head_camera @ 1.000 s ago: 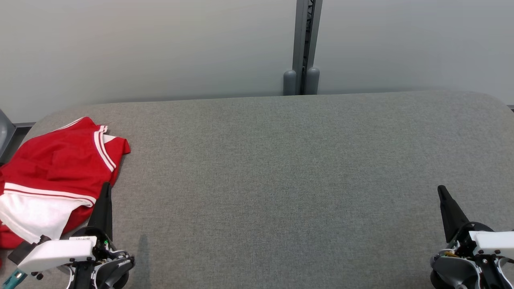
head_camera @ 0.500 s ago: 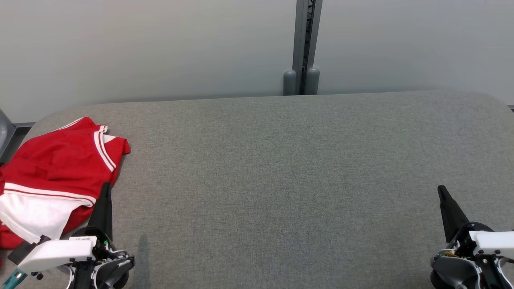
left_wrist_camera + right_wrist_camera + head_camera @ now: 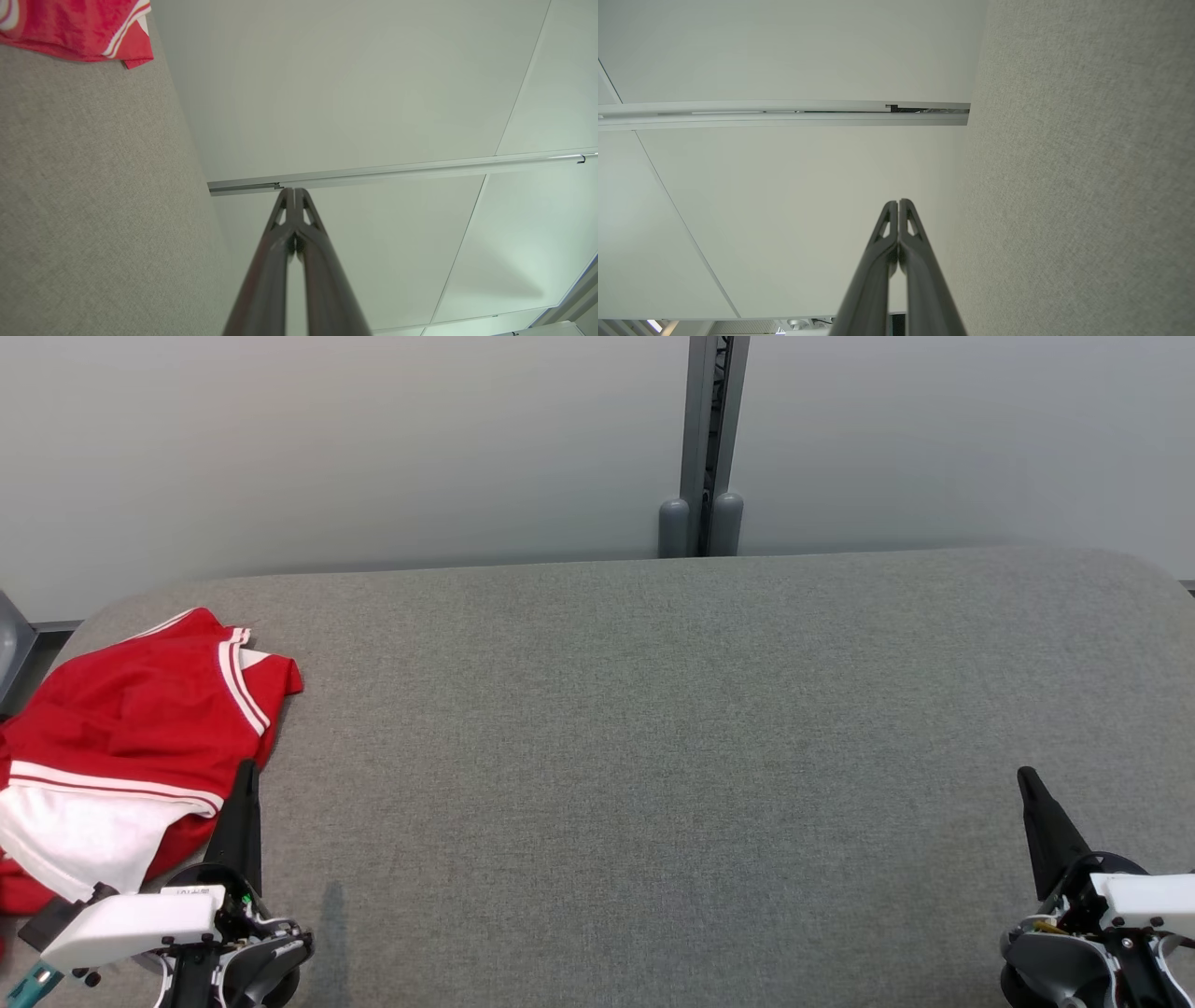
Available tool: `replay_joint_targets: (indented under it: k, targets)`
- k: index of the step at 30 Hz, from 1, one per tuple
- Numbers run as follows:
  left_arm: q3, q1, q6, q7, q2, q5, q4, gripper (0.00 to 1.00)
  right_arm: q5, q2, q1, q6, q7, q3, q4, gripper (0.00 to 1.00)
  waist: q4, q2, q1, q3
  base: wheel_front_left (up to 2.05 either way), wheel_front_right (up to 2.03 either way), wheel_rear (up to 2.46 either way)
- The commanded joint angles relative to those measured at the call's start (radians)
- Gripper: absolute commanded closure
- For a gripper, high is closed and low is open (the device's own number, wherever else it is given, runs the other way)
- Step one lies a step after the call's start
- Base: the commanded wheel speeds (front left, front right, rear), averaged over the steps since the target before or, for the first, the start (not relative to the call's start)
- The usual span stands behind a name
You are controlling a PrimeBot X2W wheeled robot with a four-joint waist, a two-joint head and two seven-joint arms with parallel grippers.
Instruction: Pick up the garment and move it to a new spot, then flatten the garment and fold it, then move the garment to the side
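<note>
A red garment (image 3: 131,728) with white stripes and a white panel lies crumpled at the left end of the grey table (image 3: 653,756). A corner of the garment (image 3: 88,32) shows at the top left of the left wrist view. My left gripper (image 3: 248,767) is shut and empty, its tip just beside the garment's right edge. At the lower right my right gripper (image 3: 1025,775) is shut with nothing in it, far from the cloth. In the wrist views both pairs of fingers, left (image 3: 293,191) and right (image 3: 899,202), are pressed together.
A pale wall stands behind the table, with a grey metal post (image 3: 705,448) at its middle. The table's far corners are rounded, and the garment reaches the left edge. Bare grey cloth surface spreads across the middle and right.
</note>
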State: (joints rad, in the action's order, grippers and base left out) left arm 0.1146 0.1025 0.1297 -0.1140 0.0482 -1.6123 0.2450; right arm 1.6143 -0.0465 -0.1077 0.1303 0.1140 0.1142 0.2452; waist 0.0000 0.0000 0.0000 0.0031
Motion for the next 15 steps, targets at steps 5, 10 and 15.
replay_joint_targets:
  k: [5, 10, 15]
  targets:
    - [0.002, 0.014, 0.004, -0.002, 0.003, -0.001, 0.000, 1.00, -0.003, -0.006, -0.004, 0.001, 0.001, 0.000, 0.002, 1.00, 0.000, 0.0000, 0.0000, 0.000, 0.00, 0.00, 0.00]
    - [0.002, 0.014, 0.004, -0.002, 0.003, -0.001, 0.000, 1.00, -0.003, -0.006, -0.004, 0.001, 0.001, 0.000, 0.002, 1.00, 0.000, 0.0000, 0.0000, 0.000, 0.00, 0.00, 0.00]
    - [0.002, 0.014, 0.004, -0.002, 0.003, -0.001, 0.000, 1.00, -0.003, -0.006, -0.004, 0.001, 0.001, 0.000, 0.002, 1.00, 0.000, 0.0000, 0.0000, 0.000, 0.00, 0.00, 0.00]
